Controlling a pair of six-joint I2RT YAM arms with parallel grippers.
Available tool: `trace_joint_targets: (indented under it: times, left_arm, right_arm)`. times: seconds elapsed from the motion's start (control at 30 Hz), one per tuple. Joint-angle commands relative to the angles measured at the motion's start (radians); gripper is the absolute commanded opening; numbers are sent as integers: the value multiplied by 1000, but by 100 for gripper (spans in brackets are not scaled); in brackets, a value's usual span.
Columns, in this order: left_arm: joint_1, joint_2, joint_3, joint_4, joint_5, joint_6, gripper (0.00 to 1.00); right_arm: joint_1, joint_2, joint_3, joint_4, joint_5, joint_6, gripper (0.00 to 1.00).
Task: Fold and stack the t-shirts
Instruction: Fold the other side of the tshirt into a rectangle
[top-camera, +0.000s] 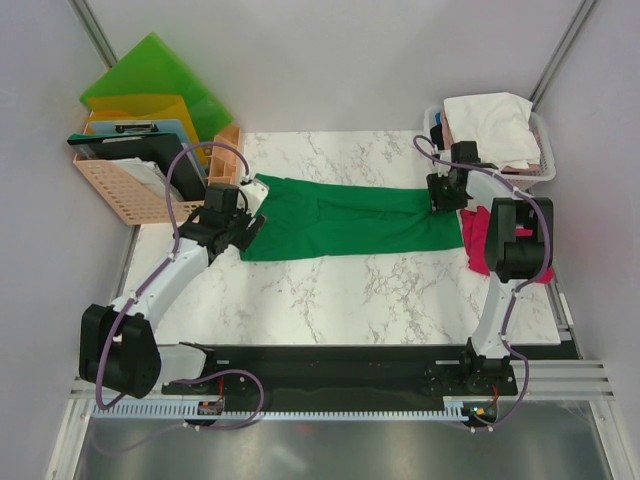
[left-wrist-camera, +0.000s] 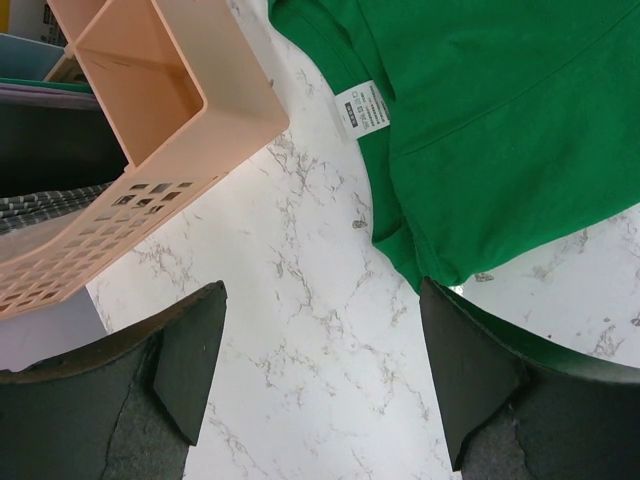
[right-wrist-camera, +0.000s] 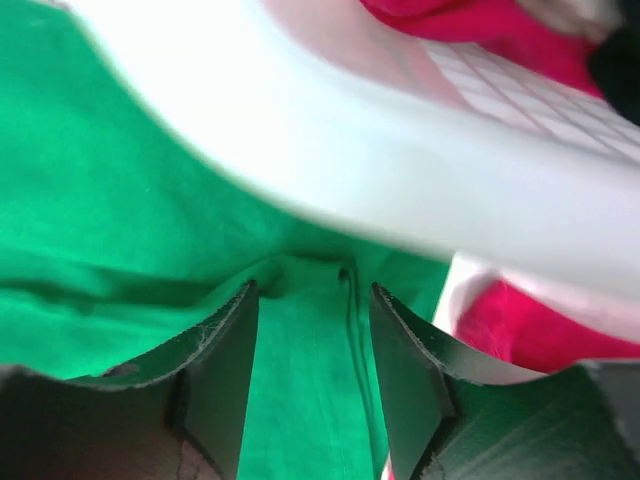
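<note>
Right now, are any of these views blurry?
Right wrist view: the white plastic basket rim smears across the top, out of focus; the deep green cloth t-shirt below is sharper. Left wrist view: crisp, the shirt's white label distinct. Top external view: sharp, evenly lit.

Extended toward centre-left with left gripper (top-camera: 240, 225) (left-wrist-camera: 320, 370) spread wide, toward upper right with right gripper (top-camera: 445, 190) (right-wrist-camera: 312, 340) parted narrower.

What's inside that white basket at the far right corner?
A crumpled white cloth heaped on top, with pale pink fabric peeking out beneath. Anything deeper in the basket is covered.
</note>
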Motion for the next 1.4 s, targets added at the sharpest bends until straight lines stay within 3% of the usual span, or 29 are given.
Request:
trace_joint_targets:
  times: [0.0,0.1,0.23,0.3,0.57,0.83,1.37]
  left_arm:
    - [3,-28,-8,44,-10,34,85]
    - [3,-28,-10,44,-10,34,85]
    - [1,-27,-10,46,-1,28,85]
    - [1,-24,-10,44,-1,28,85]
    - [1,-13,-8,46,7,20,85]
    - [1,-16,-15,44,10,25,85]
    - [1,-30,-28,44,16,29,85]
  right_arm:
    - [-1,34,44,12,2,26,55]
    - [1,55,38,21,11,23,52]
    - [-1,57,23,32,9,22,31]
    - [-1,49,20,35,12,20,25]
    - [1,15,21,26,40,8,17]
    - [-1,-55,-13,-19,83,-24,0]
    - [-16,-77,-39,-39,187,-49,0]
